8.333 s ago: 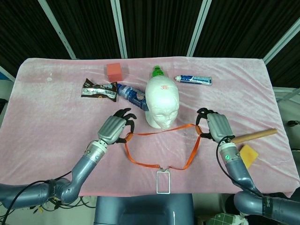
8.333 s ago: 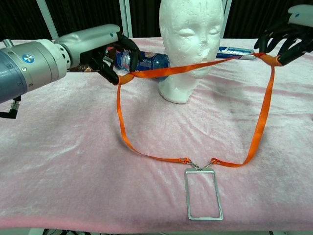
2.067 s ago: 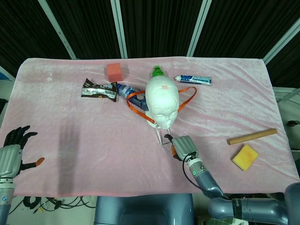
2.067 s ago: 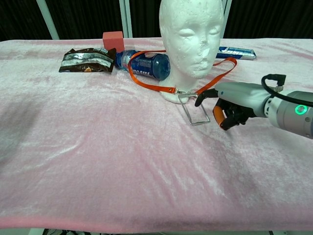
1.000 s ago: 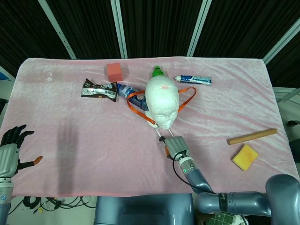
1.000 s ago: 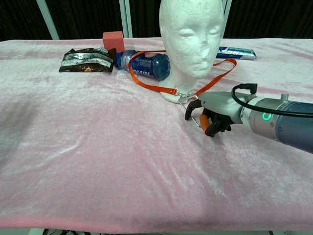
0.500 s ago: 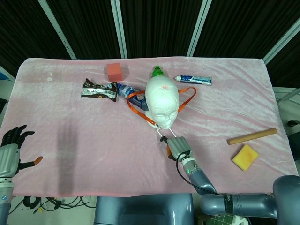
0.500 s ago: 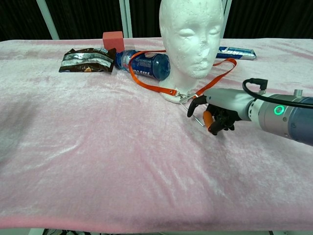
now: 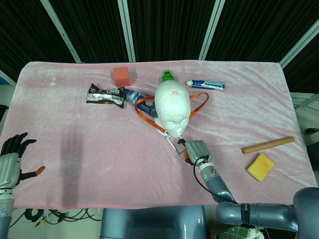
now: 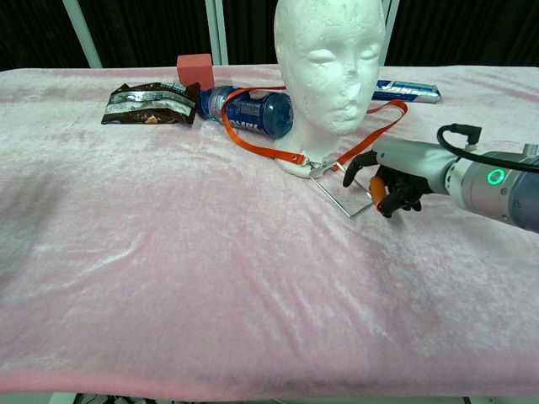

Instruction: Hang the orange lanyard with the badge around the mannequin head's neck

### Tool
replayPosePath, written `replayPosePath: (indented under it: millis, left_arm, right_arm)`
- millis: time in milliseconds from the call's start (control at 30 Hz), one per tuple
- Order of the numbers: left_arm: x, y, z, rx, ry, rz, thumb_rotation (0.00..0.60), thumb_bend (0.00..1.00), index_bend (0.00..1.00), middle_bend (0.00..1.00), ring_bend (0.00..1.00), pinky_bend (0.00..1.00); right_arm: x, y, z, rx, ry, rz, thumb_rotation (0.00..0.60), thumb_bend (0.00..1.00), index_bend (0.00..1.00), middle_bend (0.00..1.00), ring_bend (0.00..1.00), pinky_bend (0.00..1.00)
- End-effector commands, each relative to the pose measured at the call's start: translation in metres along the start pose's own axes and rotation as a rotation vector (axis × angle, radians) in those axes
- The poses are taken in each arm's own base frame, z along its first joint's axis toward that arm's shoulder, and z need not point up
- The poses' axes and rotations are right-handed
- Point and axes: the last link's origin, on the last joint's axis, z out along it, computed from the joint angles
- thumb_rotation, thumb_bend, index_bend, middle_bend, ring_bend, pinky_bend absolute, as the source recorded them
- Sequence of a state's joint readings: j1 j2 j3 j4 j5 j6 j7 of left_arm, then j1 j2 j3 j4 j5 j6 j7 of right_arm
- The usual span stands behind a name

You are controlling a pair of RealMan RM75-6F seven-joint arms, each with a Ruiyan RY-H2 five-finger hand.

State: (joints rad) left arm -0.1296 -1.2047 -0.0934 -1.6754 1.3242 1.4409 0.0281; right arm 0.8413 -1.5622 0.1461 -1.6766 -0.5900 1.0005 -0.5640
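The white mannequin head point(image 9: 173, 110) point(image 10: 330, 67) stands upright mid-table. The orange lanyard point(image 9: 143, 112) point(image 10: 259, 143) loops around its neck, with straps trailing over the bottle on one side and toward the toothpaste on the other. The clear badge frame point(image 9: 176, 144) point(image 10: 339, 194) lies on the cloth in front of the base. My right hand point(image 9: 196, 149) point(image 10: 396, 180) sits at the badge's right edge, fingers curled onto its corner, index finger stretched toward the clip. My left hand point(image 9: 10, 160) hangs off the table's near left edge, fingers spread, holding nothing.
Behind and left of the head lie a blue bottle point(image 9: 141, 102) point(image 10: 250, 110), a snack pack point(image 9: 105, 96) point(image 10: 149, 103) and a red block point(image 9: 122, 75). A toothpaste tube point(image 9: 205, 85) lies at back right; a wooden stick point(image 9: 268, 145) and yellow sponge point(image 9: 260, 166) at near right.
My right hand has shifted to the left and down to the cloth, and the badge frame has moved back to the head's base. The left hand has let go of the lanyard and moved away to the left.
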Motion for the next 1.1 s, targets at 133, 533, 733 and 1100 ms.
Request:
replayPosePath:
  millis: [133,533,733,1100]
  left_arm:
    - [0.0,0.0,0.0,0.003,0.005,-0.003,0.6,0.08,0.24,0.07,0.0,0.0]
    - [0.001,0.0,0.001,0.006,0.005,-0.01,0.6,0.08,0.25,0.07,0.0,0.0]
    - [0.001,0.0,0.001,0.008,0.011,-0.016,0.6,0.08,0.25,0.07,0.0,0.0]
    - [0.0,0.001,0.001,0.009,0.009,-0.017,0.6,0.08,0.26,0.07,0.0,0.0]
  right_arm:
    - [-0.007,0.0,0.001,0.005,-0.029,-0.007,0.6,0.86,0.28,0.7,0.74,0.67]
    - [-0.015,-0.007,0.002,0.019,-0.065,-0.008,0.6,0.87,0.37,0.7,0.74,0.67]
    - [-0.015,-0.007,0.0,0.021,-0.08,0.003,0.6,0.88,0.49,0.7,0.74,0.67]
    - [-0.011,0.002,-0.024,0.032,-0.096,-0.031,0.6,0.91,0.58,0.7,0.74,0.67]
